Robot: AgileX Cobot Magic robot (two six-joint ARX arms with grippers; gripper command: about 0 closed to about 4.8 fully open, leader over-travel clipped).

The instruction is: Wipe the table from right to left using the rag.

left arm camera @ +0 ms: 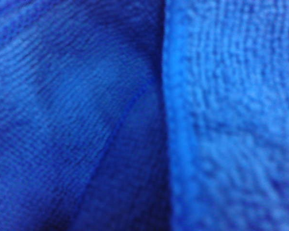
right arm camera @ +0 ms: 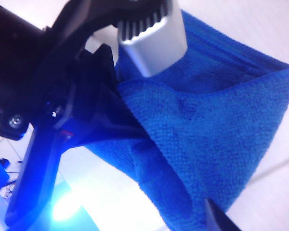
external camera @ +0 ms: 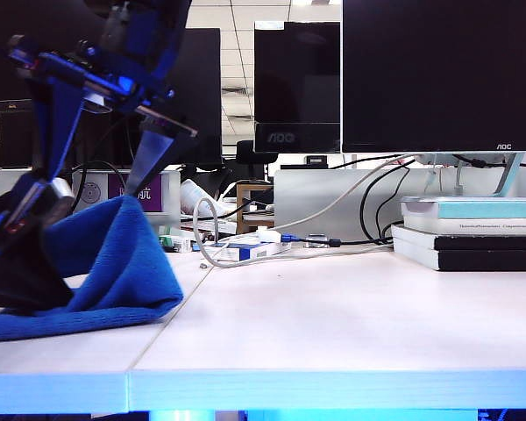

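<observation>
Exterior view: the right gripper (external camera: 92,182) has reached over to the far left of the table (external camera: 351,307) and hangs with its fingers spread wide, gripping nothing. Directly beneath it the rag (external camera: 114,263) is bunched into a peak. The left gripper (external camera: 24,237) is low on the outer side of that peak, half buried in cloth. The rag sits at the left end, so I judge the sweep close to done. The risk I see is the two claws colliding, or the spread fingers snagging a fold and dragging the cloth. Beyond the claws, the white top is bare up to a seam. Stacked books (external camera: 473,232), loose cables (external camera: 245,241) and dark monitors (external camera: 438,70) stand along the back, well away from both claws.

Left wrist view: blue pile (left arm camera: 221,120) fills the lens, out of focus. I cannot tell whether this claw is clenched on it, so a lift could leave the cloth behind.

Right wrist view: the right gripper (right arm camera: 180,130) straddles the rag (right arm camera: 216,120), one grey pad above and a dark tip below. The left gripper's black body (right arm camera: 72,96) is just beside it, touching the cloth. Pale table (right arm camera: 260,29) shows past the folds.
</observation>
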